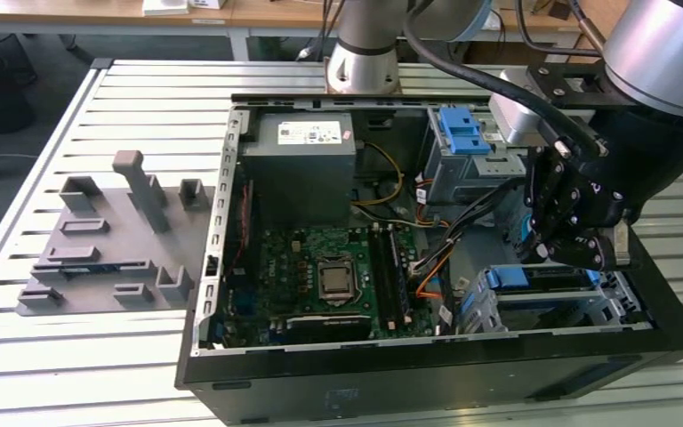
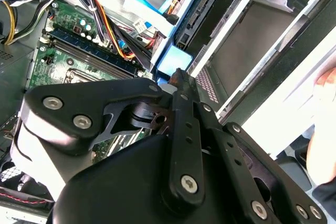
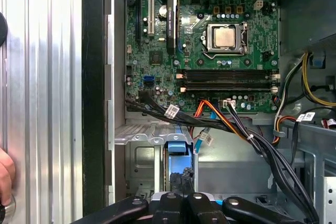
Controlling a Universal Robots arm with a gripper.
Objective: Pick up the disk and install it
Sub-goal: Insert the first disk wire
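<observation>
Hanging over disk (image 1: pixel 543 277) in bay (image 1: pixel 629 302), end effector (image 1: pixel 597 256) clenched, first wrist view w/ person's hand (image 3: pixel 5 174)

Slatted metal table (image 1: pixel 33 356) carries open computer case (image 1: pixel 437 391), grey fixture (image 1: pixel 92 258).

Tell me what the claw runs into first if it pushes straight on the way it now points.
Most likely the blue-framed edge of the disk, which sits edge-on in the metal drive cage, directly ahead of the claw in the first wrist view. Depth is unclear, so the two may be touching.
</observation>
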